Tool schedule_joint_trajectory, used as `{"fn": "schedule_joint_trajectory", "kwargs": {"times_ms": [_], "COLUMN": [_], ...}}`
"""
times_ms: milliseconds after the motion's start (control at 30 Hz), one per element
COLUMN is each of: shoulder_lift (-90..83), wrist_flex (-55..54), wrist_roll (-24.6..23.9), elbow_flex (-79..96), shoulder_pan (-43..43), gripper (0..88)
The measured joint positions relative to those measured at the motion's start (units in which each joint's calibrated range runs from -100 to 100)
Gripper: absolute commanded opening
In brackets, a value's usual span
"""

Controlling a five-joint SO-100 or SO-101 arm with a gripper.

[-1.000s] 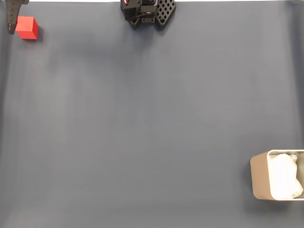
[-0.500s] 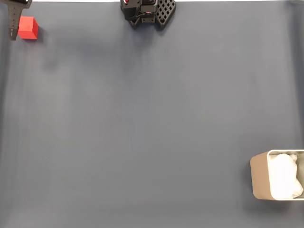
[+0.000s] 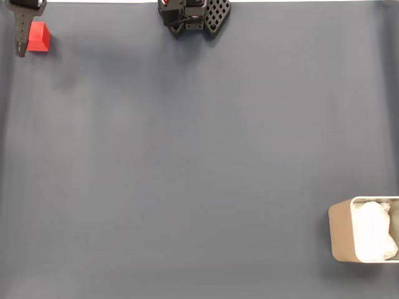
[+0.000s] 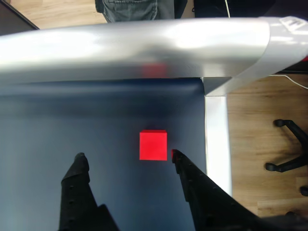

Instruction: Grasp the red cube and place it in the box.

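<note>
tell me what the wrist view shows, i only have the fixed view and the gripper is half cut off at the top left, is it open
Observer: Open. In the wrist view the gripper has both fingers spread wide on the mat.
Operator: is the red cube between them
Observer: Not yet. The red cube lies just ahead of the fingertips, nearer the right finger in that view.
Operator: anything close behind it
Observer: Yes, a silver rail runs along the mat's edge just beyond the cube, with a faint red reflection on it.
Operator: and the box
Observer: Your fixed view has the box, at the bottom right.
</note>
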Motion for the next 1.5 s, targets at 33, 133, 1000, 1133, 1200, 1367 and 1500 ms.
{"fn": "schedule_joint_trajectory", "kwargs": {"times_ms": [33,133,1000,1133,1200,1367,1500], "shoulder_lift": [0.3,0.8,5.2,5.2,5.2,5.2,5.2], "wrist_flex": [-0.2,-0.6,-7.2,-8.5,-9.4,-11.5,-12.4], "wrist_roll": [0.0,0.1,0.2,0.6,0.7,0.9,0.8], "elbow_flex": [0.0,0.1,1.7,3.3,4.2,7.3,8.6], "shoulder_pan": [0.0,0.1,0.3,0.3,0.3,0.3,0.3], "gripper": [40.1,40.2,40.8,41.0,41.0,41.0,41.0]}}
